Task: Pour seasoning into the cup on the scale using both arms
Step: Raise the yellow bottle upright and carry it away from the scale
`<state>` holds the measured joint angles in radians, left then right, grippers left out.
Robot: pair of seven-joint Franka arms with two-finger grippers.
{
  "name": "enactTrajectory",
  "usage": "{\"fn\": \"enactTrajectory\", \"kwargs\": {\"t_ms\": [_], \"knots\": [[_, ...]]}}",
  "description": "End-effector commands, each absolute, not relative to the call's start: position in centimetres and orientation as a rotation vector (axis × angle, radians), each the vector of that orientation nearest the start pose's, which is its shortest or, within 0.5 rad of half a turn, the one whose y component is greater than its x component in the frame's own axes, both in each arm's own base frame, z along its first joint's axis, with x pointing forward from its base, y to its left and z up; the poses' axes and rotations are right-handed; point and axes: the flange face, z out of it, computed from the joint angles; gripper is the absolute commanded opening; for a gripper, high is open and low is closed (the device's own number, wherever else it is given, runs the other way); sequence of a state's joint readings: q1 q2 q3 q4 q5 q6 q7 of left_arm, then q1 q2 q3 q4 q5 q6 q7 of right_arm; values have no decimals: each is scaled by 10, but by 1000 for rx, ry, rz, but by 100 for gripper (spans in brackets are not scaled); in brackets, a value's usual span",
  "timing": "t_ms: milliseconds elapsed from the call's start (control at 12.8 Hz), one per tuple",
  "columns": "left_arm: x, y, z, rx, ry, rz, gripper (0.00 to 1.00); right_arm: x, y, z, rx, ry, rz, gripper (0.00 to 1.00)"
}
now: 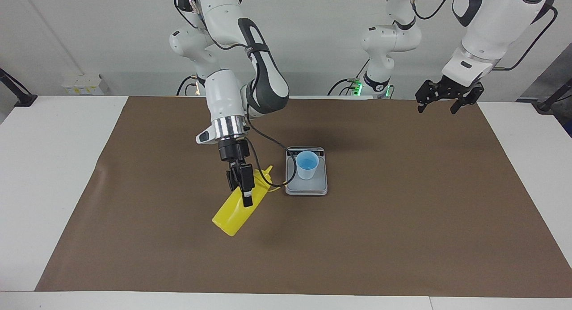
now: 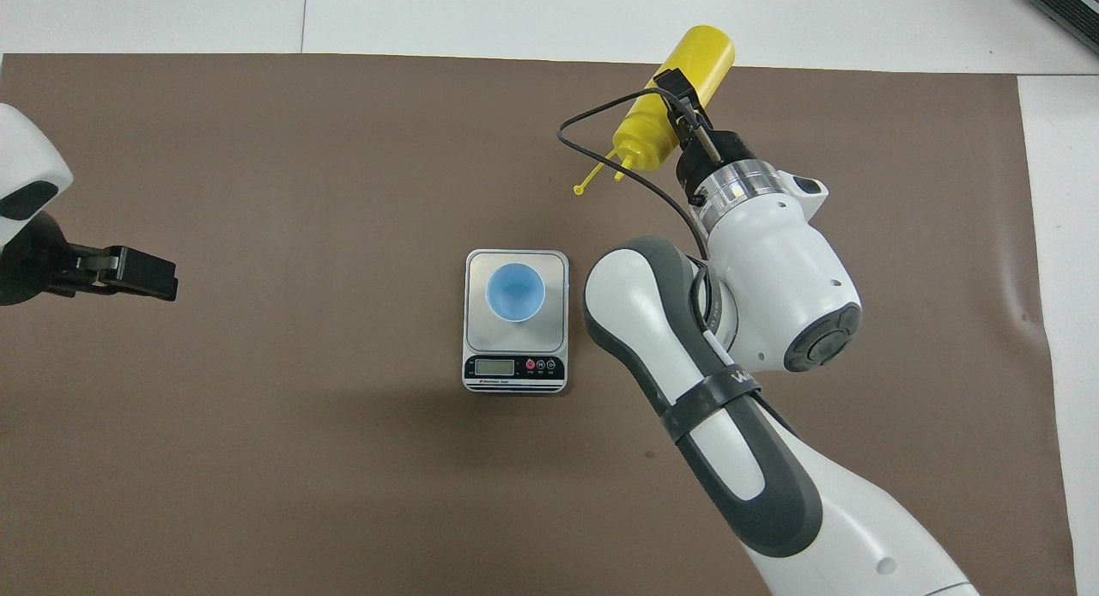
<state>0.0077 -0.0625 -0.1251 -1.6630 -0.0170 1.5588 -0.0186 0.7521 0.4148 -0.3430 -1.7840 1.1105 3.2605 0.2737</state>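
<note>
One yellow seasoning bottle (image 1: pixel 233 211) hangs tilted in the air over the brown mat (image 1: pixel 402 238), nozzle aimed toward the scale (image 1: pixel 306 188), gripped around its middle by the right pincer (image 1: pixel 243 191). On the scale's plate stands the blue cup (image 1: pixel 307 165), upright. Over at the worktop's (image 1: pixel 49 167) left-arm end, the left pincer (image 1: pixel 440 105) waits aloft, fingers spread apart.

A bright yellow seasoning bottle (image 1: pixel 233 210) sits in the black right gripper (image 1: pixel 245 189). Beside those jaws, a light-blue cup (image 1: pixel 307 165) rests on a silver-grey scale (image 1: pixel 306 189) with a dark display strip. Brown mat (image 1: pixel 402 220) covers the white bench (image 1: pixel 44 167).
</note>
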Motion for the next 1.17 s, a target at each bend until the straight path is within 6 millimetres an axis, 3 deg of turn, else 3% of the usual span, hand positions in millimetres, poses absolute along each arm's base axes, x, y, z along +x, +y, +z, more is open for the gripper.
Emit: {"fn": "enactTrajectory", "kwargs": {"t_ms": [0, 469, 781, 1094], "knots": [[523, -62, 618, -3129, 150, 68, 100, 637, 187, 444, -2130, 906, -1036, 0], [523, -65, 619, -3129, 160, 60, 100, 649, 130, 452, -2274, 723, -1066, 0], [530, -62, 616, -3132, 160, 39, 100, 651, 109, 455, -2342, 608, -1085, 0], [537, -62, 609, -3135, 156, 19, 100, 650, 84, 462, -2337, 614, -1054, 0]]}}
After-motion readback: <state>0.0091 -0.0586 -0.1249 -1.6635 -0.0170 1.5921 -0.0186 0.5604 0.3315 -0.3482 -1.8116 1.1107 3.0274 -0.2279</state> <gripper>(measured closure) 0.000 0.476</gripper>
